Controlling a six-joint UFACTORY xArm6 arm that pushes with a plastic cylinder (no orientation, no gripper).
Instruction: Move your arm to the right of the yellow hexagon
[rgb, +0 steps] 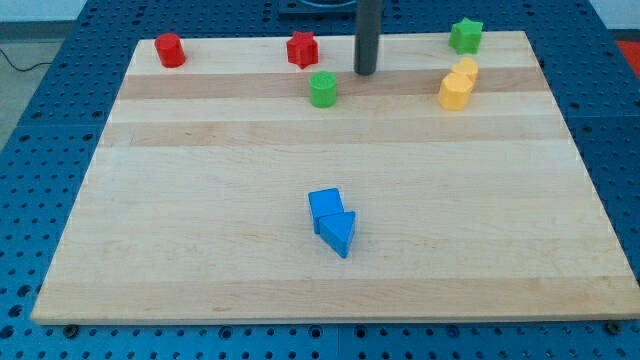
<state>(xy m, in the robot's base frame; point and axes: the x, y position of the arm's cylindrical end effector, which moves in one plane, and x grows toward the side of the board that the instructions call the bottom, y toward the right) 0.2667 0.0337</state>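
Note:
The yellow hexagon (455, 92) sits near the view's top right of the wooden board (300, 290). A second yellow block (466, 69), whose shape I cannot make out, touches it on its upper right. My tip (366, 72) rests on the board well to the left of the hexagon, touching no block. It lies between the red star (302, 49) and the yellow pair, just up and right of the green cylinder (323, 89).
A green star (465, 35) sits at the board's top right edge. A red cylinder (169, 49) is at the top left. A blue cube (325, 207) and a blue triangle (338, 234) touch each other below the middle.

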